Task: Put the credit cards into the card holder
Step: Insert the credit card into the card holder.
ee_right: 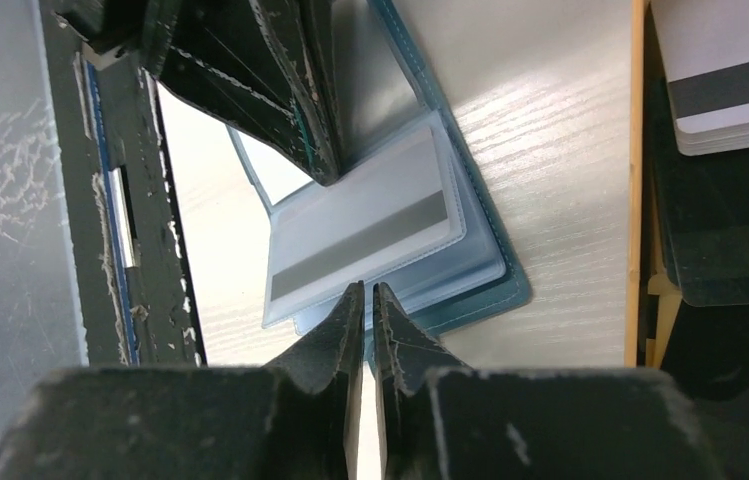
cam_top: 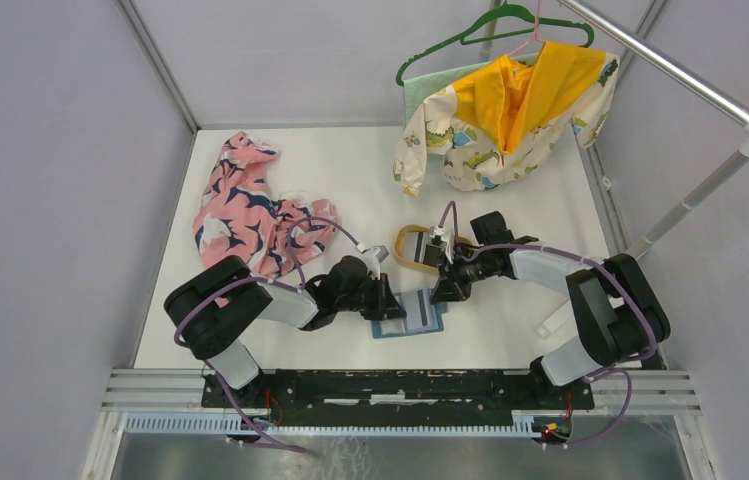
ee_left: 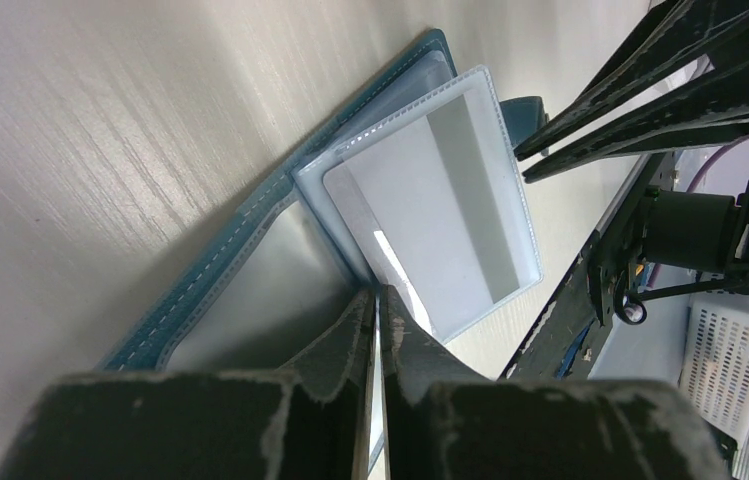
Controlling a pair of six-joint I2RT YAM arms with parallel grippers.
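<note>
Left pincer, jaws narrow, pinches a clear sleeve of the open card holder at six o'clock on the counter. Right pincer, nearly closed and empty, has its tips at the edge of the sleeved credit card.

1. The card holder is a teal-blue bifold. It lies open and flat on the tabletop, centred towards the near edge.
2. Its clear sleeves are stacked on the inner face.
3. The top sleeve contains a pale card with a grey stripe.
4. The remaining credit cards are stacked just beyond the holder, a pale striped card above dark ones.
</note>
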